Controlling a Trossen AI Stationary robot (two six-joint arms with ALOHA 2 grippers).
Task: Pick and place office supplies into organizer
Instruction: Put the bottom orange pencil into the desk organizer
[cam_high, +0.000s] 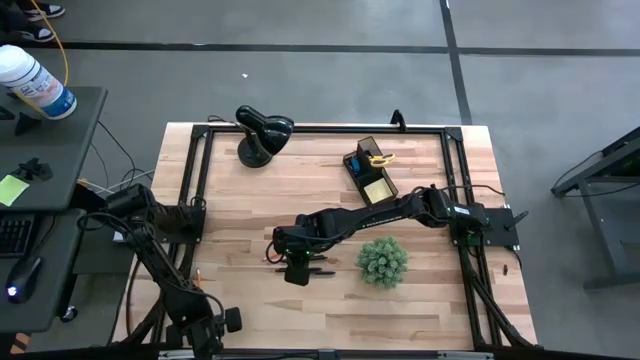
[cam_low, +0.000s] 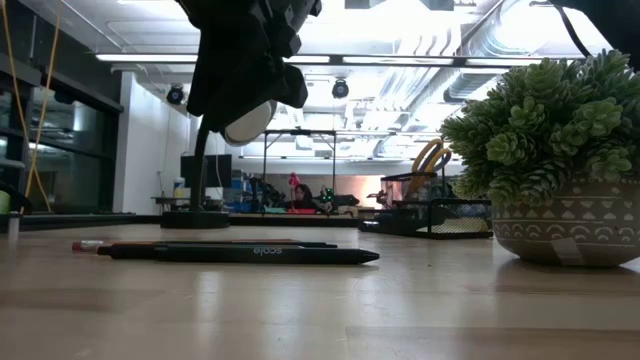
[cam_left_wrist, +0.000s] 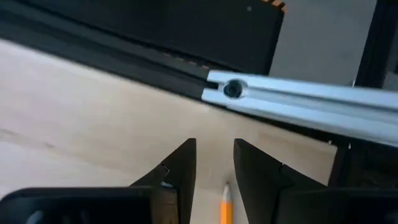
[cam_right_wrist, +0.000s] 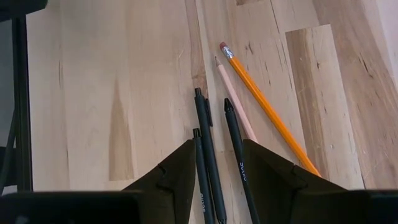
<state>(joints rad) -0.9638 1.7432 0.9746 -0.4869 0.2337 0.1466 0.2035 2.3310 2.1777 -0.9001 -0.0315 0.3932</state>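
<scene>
Black pens (cam_right_wrist: 211, 155) lie on the table (cam_right_wrist: 124, 93) between the right tool's (cam_right_wrist: 216, 180) open, empty fingers

Three thin black pens (cam_right_wrist: 208, 149) lying flat, roughly parallel, on the wooden tabletop; beside them one pale wooden pencil (cam_right_wrist: 235, 99) and one orange eraser-tipped pencil (cam_right_wrist: 267, 109). Small black mesh organizer (cam_high: 368, 172), upright near the far edge, holding yellow-handled scissors (cam_high: 378, 158) and yellow sticky-note pad (cam_high: 378, 189).

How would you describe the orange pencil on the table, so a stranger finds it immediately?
Start at the green plant; just beside it, under the right end effector, lies a small cluster of pens and pencils. The orange pencil is the outermost, the only one with a pink eraser.
</scene>
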